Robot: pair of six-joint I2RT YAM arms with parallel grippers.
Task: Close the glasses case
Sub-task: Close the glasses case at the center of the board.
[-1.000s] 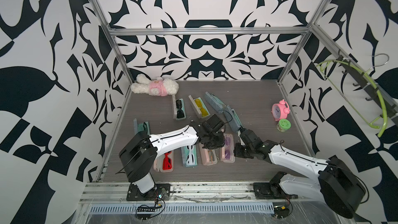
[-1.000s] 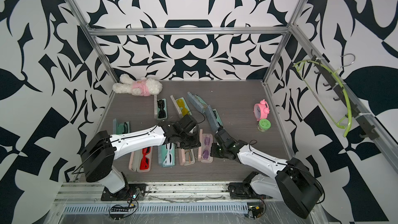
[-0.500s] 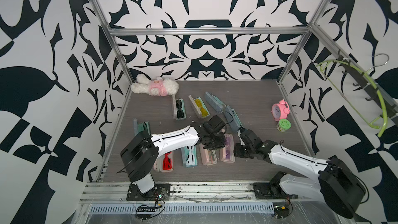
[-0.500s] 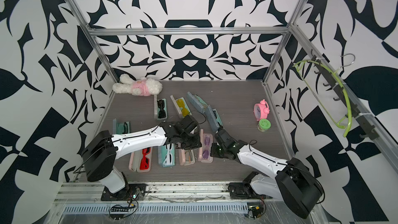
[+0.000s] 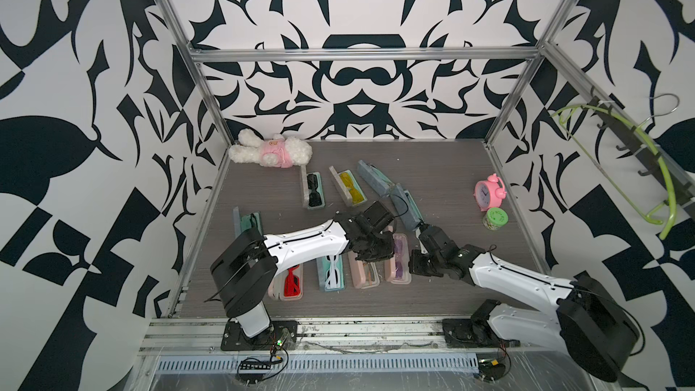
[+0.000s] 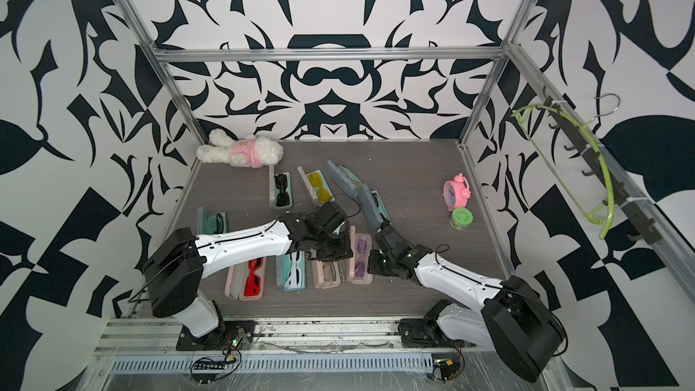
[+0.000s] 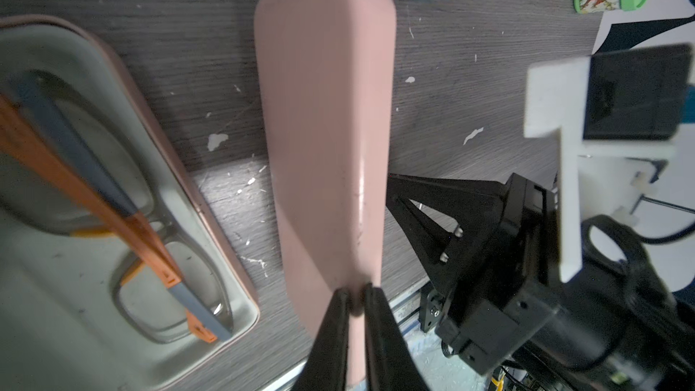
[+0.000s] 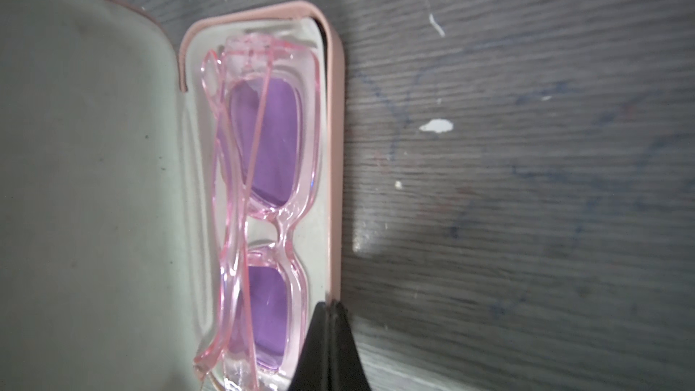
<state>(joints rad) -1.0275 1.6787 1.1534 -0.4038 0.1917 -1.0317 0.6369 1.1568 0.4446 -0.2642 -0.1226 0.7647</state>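
The glasses case [image 8: 334, 144] is pink, lies open on the table and holds pink-framed glasses with purple lenses [image 8: 270, 152]. Its lid [image 7: 323, 126] stands raised on edge, grey lining [image 8: 82, 182] facing the glasses. My left gripper [image 7: 355, 293] is shut on the lid's edge. In both top views it sits just left of the case [image 5: 399, 261] [image 6: 361, 257]. My right gripper [image 8: 331, 308] is shut with nothing in it, its tips touching the rim of the case's lower half on the side away from the lid.
A second pink case with orange-and-blue glasses [image 7: 113, 201] lies open right beside the lid. Several more open cases [image 5: 331, 274] fill the front row and the middle [image 5: 313, 191]. At the back left lies a plush rabbit [image 5: 270, 152]. A pink clock [image 5: 489, 195] and a green jar [image 5: 494, 220] stand right.
My left jaws have drawn in slightly on the lid. Both arms stay almost where they were.
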